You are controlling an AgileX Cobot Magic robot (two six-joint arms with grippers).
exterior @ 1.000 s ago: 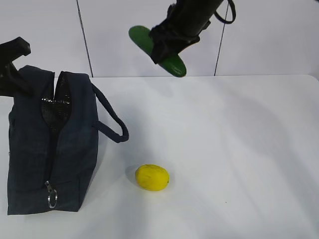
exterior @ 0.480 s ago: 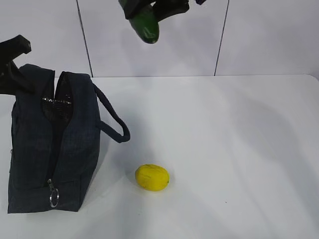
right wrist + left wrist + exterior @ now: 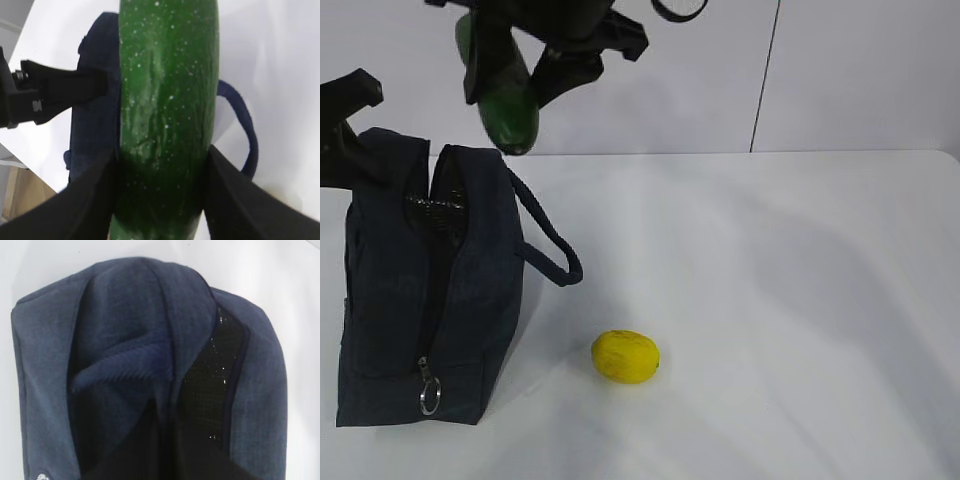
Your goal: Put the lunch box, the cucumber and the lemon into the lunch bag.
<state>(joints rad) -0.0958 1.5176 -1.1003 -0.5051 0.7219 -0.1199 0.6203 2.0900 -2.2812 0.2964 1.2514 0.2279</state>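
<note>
Cucumber (image 3: 505, 95) hangs high above the lunch bag (image 3: 425, 290), clamped between the fingers of the right gripper (image 3: 520, 75) and pointing steeply downward, its lower tip just over the bag's gaping top. A second ago the same arm held it far to the right near the back wall, lying more flat; half a second ago it was midway, above the counter (image 3: 770, 300) beyond the bag. The right wrist view shows the cucumber (image 3: 167, 115) squeezed between two black fingers (image 3: 87, 200), with the bag and one looped strap handle (image 3: 245, 135) below. The left gripper (image 3: 345, 135) is clenched at the bag's far upper edge; whether it pinches the fabric cannot be told. The bag and the lemon (image 3: 625, 356), which lies on the counter to the right of the bag, have not moved.
</note>
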